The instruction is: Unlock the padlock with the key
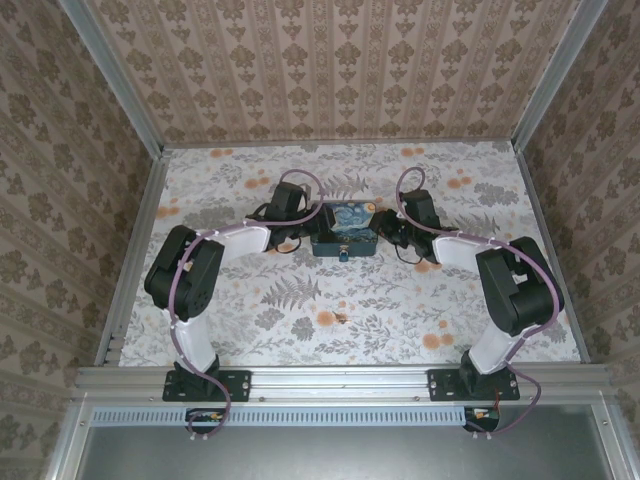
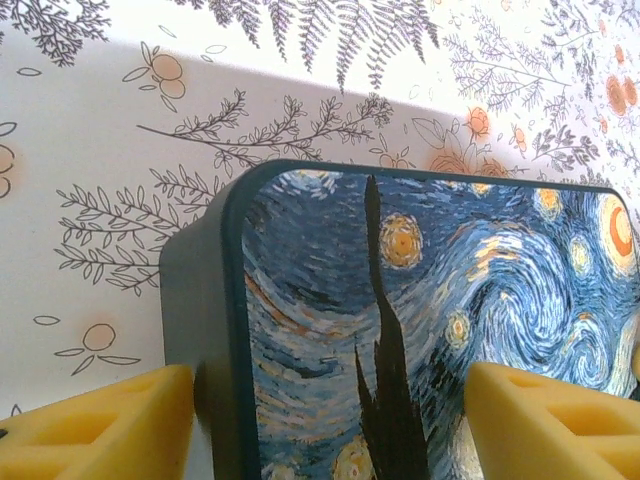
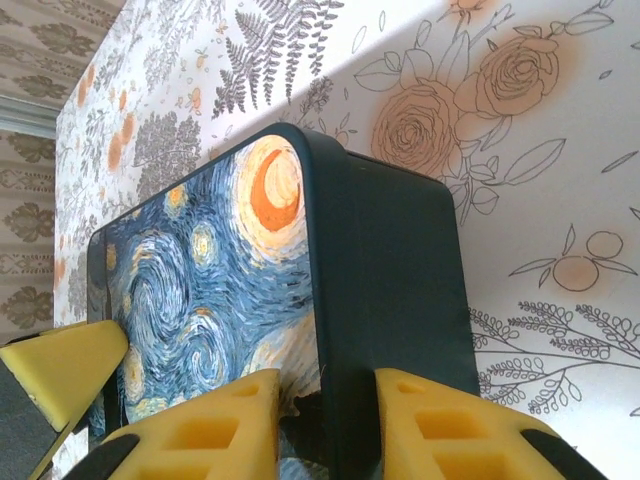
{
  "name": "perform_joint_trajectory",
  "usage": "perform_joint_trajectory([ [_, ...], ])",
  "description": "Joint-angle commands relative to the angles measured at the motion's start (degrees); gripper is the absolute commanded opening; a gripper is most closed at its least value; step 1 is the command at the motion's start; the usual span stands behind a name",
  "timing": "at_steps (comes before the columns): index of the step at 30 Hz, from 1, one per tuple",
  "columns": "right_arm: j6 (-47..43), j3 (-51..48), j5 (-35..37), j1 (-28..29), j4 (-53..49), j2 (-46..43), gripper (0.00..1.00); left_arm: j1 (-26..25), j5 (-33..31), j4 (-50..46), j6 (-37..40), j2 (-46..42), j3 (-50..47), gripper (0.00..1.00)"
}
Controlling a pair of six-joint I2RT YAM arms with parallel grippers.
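The blue-and-yellow printed box [image 1: 343, 230] lies mid-table. The tiny dark padlock [image 1: 343, 257] hangs at the box's near side. My left gripper [image 1: 318, 222] is open at the box's left end. One of its yellow fingers [image 2: 95, 425] is beside the dark side wall and the other over the lid [image 2: 400, 300]. My right gripper [image 1: 384, 230] is at the right end, its jaws narrowly apart astride the box's rim [image 3: 335, 300]. One of its fingers [image 3: 215, 430] is over the lid and the other by the side wall. The key is hidden.
The flowered table [image 1: 300, 310] is fenced by aluminium rails [image 1: 135, 250] and patterned walls on three sides. The left gripper's yellow finger [image 3: 60, 370] shows at the far end of the lid in the right wrist view.
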Motion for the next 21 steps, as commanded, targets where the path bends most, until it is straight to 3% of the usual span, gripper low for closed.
perform_joint_trajectory([
  [1,1.7,-1.3,-3.5,3.3,1.4,1.5,0.31,-2.7,3.9,-0.1,-1.3,2.0,-1.0,0.72],
  [3,1.7,-1.0,-3.4,3.3,1.3,1.9,0.36,-2.8,3.9,0.1,-1.1,2.4,-0.5,0.74],
  [8,-0.6,-0.3,-1.8,3.1,-1.4,0.0,0.59,-1.8,3.0,-1.1,0.2,2.1,1.4,0.81],
  [11,-2.1,-1.4,1.1,2.7,-3.9,-4.0,0.65,-0.1,2.6,-1.8,1.3,0.0,1.4,0.87],
  [16,-6.2,-5.5,3.7,2.1,-8.7,-13.4,0.67,2.9,2.1,-4.3,4.1,-6.8,0.1,0.95],
  [21,-11.9,-8.7,0.3,3.3,-16.6,-21.8,0.66,5.4,2.6,-7.0,7.1,-14.8,-2.5,1.0],
])
